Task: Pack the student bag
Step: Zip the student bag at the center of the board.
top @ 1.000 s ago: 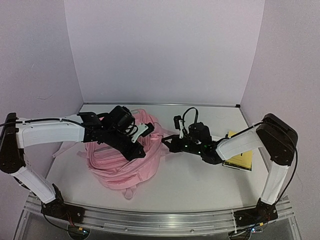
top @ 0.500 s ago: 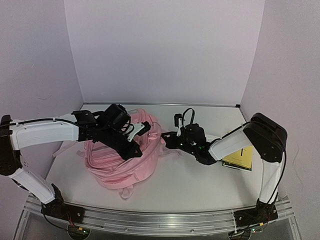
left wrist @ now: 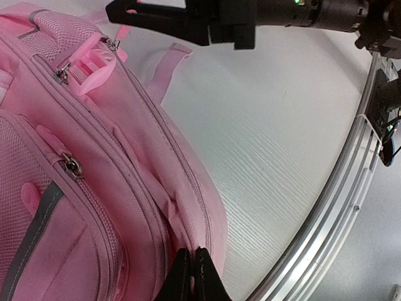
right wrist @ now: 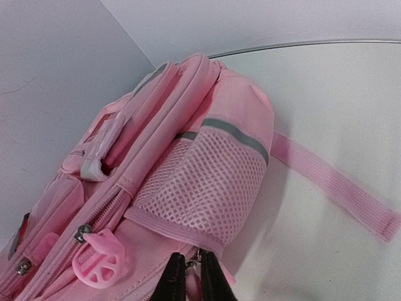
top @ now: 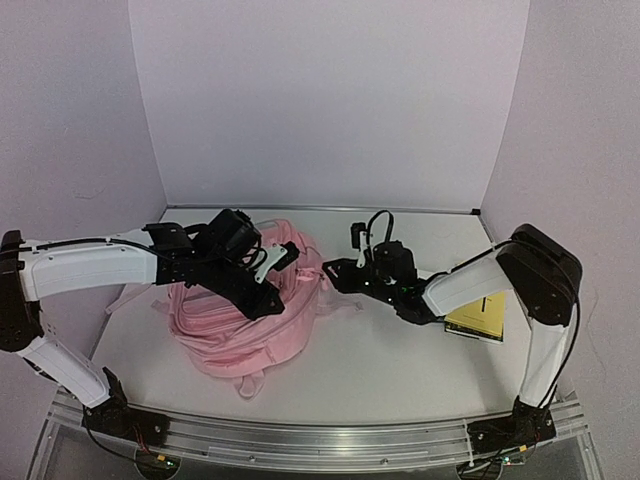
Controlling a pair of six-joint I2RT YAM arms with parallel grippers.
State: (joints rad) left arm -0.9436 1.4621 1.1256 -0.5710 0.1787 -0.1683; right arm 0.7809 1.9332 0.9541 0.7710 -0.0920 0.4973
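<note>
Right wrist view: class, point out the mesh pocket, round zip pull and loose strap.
mesh pocket (right wrist: 200, 182), right wrist view, middle of the netting.
zip pull (right wrist: 95, 263), right wrist view, round pink disc.
strap (right wrist: 338, 182), right wrist view, flat middle stretch.

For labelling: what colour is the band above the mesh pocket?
Grey band, best in right wrist view.

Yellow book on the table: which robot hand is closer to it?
Right. The right gripper sits between the yellow book and the student bag; the left gripper is farther off, at the bag's near edge.
</note>
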